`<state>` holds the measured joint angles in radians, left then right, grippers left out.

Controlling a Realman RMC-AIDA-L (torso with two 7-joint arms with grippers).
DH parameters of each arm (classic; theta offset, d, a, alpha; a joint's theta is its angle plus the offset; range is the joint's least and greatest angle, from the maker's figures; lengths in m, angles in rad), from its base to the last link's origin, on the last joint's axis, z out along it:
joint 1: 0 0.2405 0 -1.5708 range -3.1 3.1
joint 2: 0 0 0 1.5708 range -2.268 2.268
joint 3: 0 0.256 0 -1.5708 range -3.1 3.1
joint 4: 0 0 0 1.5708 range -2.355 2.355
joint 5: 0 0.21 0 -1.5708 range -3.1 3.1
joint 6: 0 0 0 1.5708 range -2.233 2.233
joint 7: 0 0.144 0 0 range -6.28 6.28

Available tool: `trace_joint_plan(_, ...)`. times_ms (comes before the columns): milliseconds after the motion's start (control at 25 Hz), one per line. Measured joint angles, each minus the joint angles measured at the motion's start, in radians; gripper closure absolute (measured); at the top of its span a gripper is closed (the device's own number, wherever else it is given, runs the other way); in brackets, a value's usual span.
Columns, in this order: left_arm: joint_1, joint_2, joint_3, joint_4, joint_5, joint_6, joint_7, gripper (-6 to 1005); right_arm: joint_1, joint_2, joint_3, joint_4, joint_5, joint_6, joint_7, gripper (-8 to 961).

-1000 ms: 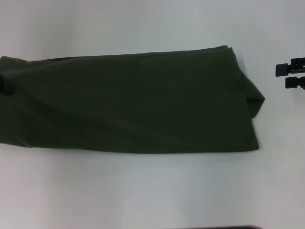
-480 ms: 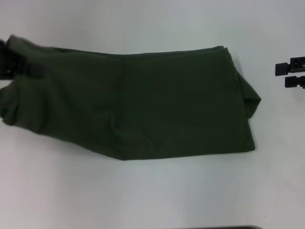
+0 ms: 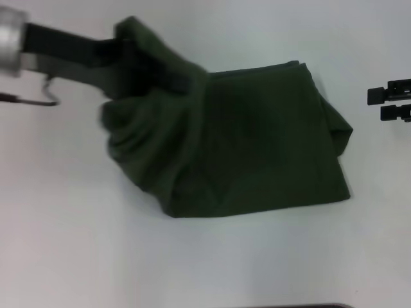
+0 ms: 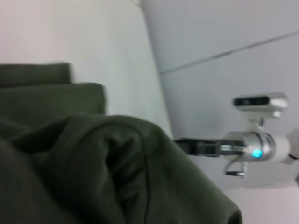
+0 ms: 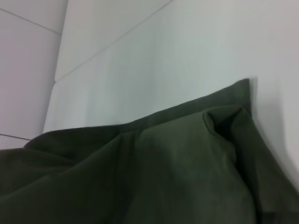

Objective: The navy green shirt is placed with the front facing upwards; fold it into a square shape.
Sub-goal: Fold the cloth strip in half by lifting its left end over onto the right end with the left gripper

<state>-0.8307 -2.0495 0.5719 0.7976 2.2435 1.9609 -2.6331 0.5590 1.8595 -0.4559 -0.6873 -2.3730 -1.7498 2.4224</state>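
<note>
left tool (image 3: pixel 138 61): clenched on navy green shirt (image 3: pixel 257 141) end, raised | right tool (image 3: pixel 385 102): parked beside, released | white table (image 3: pixel 205 263)

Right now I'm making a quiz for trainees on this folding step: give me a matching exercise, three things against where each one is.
Things:
1. left gripper
2. right gripper
3. shirt

Places:
A. off the cloth, beyond the shirt's right edge, over bare table
B. partly on the table, left end lifted and bunched
C. at the shirt's raised left end, carrying it toward the right

Pairs: 1-C, 2-A, 3-B
</note>
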Motion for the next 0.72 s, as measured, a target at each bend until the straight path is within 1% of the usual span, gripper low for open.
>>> trace_joint_plan(80,-0.030,-0.035,0.002,-0.016,-0.014,-0.023,-0.003,889,0.000,0.001,-0.004,0.000,0.000,0.001,-0.001,159)
trace_joint_plan(160,-0.053,-0.059,0.003,-0.038,-0.022,-0.049,-0.004,888,0.000,0.002,-0.007,0.000,0.000,0.002,-0.002,159)
trace_joint_plan(200,-0.053,-0.059,0.003,-0.038,-0.022,-0.049,-0.004,887,0.001,0.002,-0.008,0.000,0.000,0.002,-0.003,159)
trace_joint_plan(240,-0.088,-0.094,0.007,-0.094,-0.028,-0.101,0.008,886,0.001,0.003,-0.009,0.001,0.000,0.002,-0.004,158)
trace_joint_plan(280,-0.094,-0.100,0.010,-0.111,-0.031,-0.116,0.013,885,0.002,0.003,-0.009,0.003,0.000,0.003,-0.005,158)
trace_joint_plan(320,-0.107,-0.109,0.016,-0.157,-0.038,-0.162,0.025,884,0.002,0.003,-0.009,0.004,0.000,0.004,-0.006,157)
trace_joint_plan(360,-0.118,-0.110,0.020,-0.205,-0.045,-0.201,0.035,883,0.004,0.004,-0.009,0.008,0.000,0.005,-0.006,157)
trace_joint_plan(400,-0.134,-0.110,0.024,-0.283,-0.059,-0.267,0.058,883,0.004,0.004,-0.009,0.014,0.000,0.010,-0.007,157)
trace_joint_plan(480,-0.153,-0.108,0.026,-0.371,-0.076,-0.323,0.095,881,0.006,0.004,-0.011,0.021,0.000,0.019,-0.010,158)
trace_joint_plan(520,-0.168,-0.112,0.027,-0.434,-0.095,-0.351,0.137,880,0.006,0.004,-0.012,0.023,0.000,0.022,-0.010,158)
trace_joint_plan(600,-0.185,-0.119,0.030,-0.480,-0.111,-0.368,0.171,878,0.010,0.004,-0.013,0.028,0.000,0.032,-0.012,158)
trace_joint_plan(720,-0.194,-0.118,0.031,-0.518,-0.115,-0.402,0.168,876,0.016,0.004,-0.016,0.038,0.000,0.039,-0.012,158)
